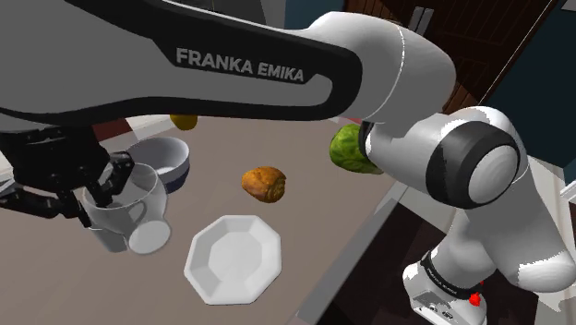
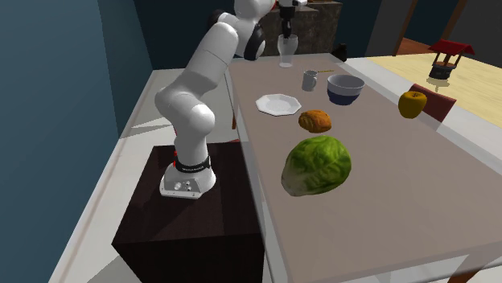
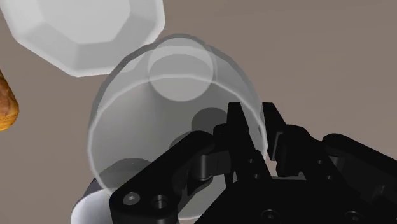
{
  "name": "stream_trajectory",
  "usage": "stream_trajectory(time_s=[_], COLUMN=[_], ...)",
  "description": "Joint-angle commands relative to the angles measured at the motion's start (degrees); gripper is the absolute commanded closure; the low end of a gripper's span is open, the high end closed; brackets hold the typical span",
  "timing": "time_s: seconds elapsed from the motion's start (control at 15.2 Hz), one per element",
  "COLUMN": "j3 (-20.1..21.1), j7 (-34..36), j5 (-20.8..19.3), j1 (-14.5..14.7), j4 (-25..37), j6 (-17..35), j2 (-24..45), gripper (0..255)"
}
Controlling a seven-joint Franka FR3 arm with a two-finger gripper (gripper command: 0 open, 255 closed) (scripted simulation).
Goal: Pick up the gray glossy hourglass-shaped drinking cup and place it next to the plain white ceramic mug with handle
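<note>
Hourglass cup (image 2: 285, 52), translucent grey, is held upright above the table's (image 2: 378, 177) far end beyond the mug (image 2: 309, 79) in the second exterior view. The wrist view adds the grip: gripper (image 3: 253, 113) narrowed, fingers pinching the cup's rim wall.

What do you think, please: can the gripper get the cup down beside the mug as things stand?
Probably yes. The gripper, shut on the rim of the cup, holds it above the table near the mug, and bare table shows between the mug and the plate.
</note>
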Motion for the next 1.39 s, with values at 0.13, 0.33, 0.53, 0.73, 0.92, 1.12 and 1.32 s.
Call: stream_trajectory(time_s=[0.13,0.33,0.53,0.73,0.92,1.12,1.32], j3=[0.9,1.2,1.4,1.5,1.6,1.5,1.5], j7=[1.2,1.7,2.0,2.4,2.6,2.9,3.2], j5=[0.8,1.3,1.5,1.7,1.7,1.6,1.5], j1=[-2.9,-4.5,-5.7,-6.6,-7.4,-7.9,-8.4], j4=[-9.2,-14.5,-18.7,-22.2,-25.2,-27.8,-30.2], j6=[5.7,9.2,12.2,14.9,17.5,19.9,22.2], j2=[-3.0,-4.5,-5.4,-6.0,-6.3,-6.5,-6.4], gripper=[255,255,255,255,255,255,255])
